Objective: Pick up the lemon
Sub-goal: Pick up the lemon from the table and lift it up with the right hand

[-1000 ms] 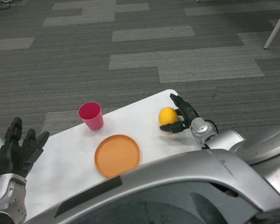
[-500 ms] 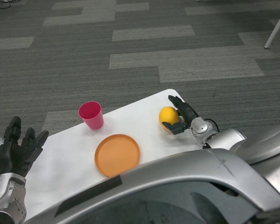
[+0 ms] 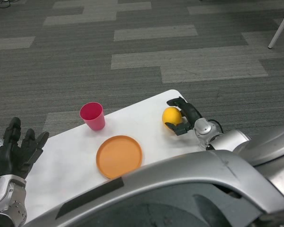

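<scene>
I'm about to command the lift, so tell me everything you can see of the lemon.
The lemon is a small, round, plain yellow fruit with a smooth-looking skin, whole and unmarked. It sits near the far right corner of the table, right of the plate and apart from it. The right hand wraps its right side, one finger curling over the top and another under the near side. Whether it has left the tabletop cannot be told.

Grey striped carpet floor (image 3: pixel 180 52) beyond white table (image 3: pixel 66 161)
</scene>
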